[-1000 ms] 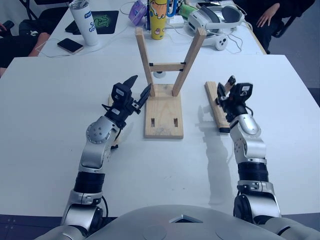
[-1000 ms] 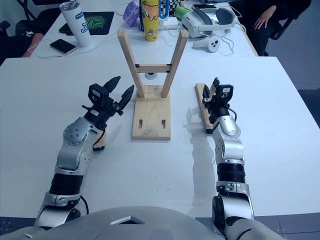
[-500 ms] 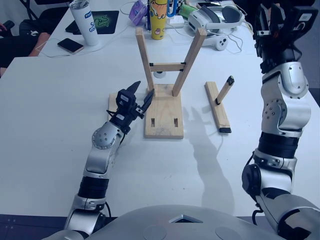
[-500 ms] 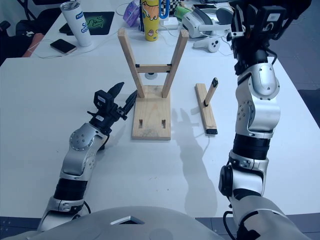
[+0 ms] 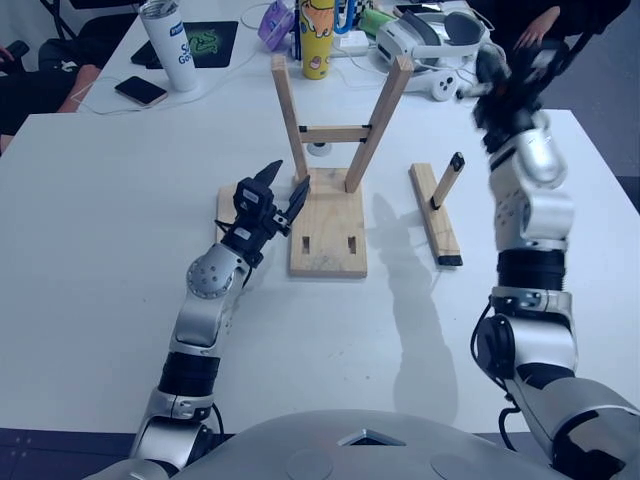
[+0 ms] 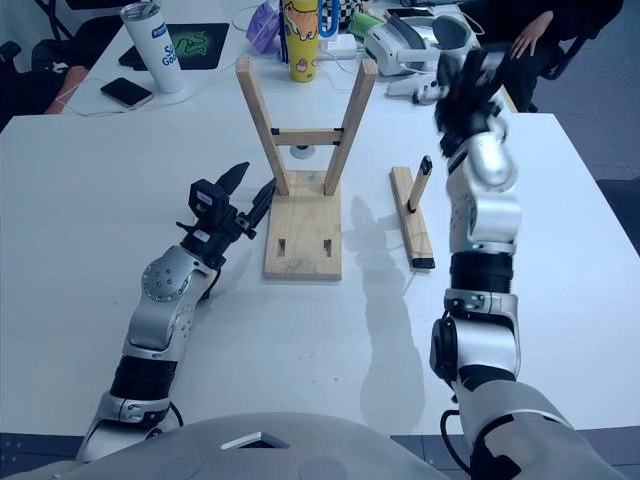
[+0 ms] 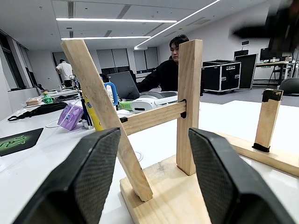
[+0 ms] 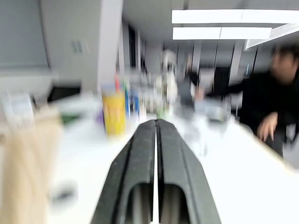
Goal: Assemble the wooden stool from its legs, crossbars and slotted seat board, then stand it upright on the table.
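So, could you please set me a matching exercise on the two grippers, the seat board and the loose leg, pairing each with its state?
Things:
1 left gripper
2 right gripper
3 seat board
4 loose leg

States:
A lying right of the board, short bar sticking up
B shut, held high in the air
C open, by the board's left edge
D lying flat, two legs standing in it

Pairs: 1-C, 2-B, 3-D, 4-A
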You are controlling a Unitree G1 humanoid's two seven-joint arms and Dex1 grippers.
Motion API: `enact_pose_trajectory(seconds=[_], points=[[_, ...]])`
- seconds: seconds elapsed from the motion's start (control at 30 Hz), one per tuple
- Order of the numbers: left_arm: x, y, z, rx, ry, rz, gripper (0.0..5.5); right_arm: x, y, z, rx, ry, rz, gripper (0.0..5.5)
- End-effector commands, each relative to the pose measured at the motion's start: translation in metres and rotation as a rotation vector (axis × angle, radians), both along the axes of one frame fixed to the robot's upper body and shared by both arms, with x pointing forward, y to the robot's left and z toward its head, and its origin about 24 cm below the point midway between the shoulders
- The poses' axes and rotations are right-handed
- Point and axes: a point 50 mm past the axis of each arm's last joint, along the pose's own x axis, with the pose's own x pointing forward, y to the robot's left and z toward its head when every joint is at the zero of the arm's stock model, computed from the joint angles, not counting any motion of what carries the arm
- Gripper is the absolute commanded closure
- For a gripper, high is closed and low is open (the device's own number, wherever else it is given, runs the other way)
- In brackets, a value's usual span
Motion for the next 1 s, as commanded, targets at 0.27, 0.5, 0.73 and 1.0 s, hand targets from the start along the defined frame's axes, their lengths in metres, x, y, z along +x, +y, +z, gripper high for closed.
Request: enact_pose_trajectory(seconds=[0.27,0.5,0.73,1.0], points=[[0.005,-0.002,0.006,-0.008,-0.011,0.004,2.85,-0.008,-0.007,-0.057,-0.012,0.217,-0.027,5.49],[0.004,-0.004,0.002,-0.010,0.000,-0.001,2.85,-0.006,-0.010,0.037,-0.026,-0.367,-0.051,5.49],[-0.005,-0.021,-0.003,-0.040,0.015,-0.039,2.85,-0.018,-0.003,0.130,-0.055,-0.654,-0.030,5.49],[-0.005,-0.020,-0.002,-0.050,0.012,-0.019,2.85,-0.014,0.014,0.133,-0.046,-0.633,0.045,5.49]])
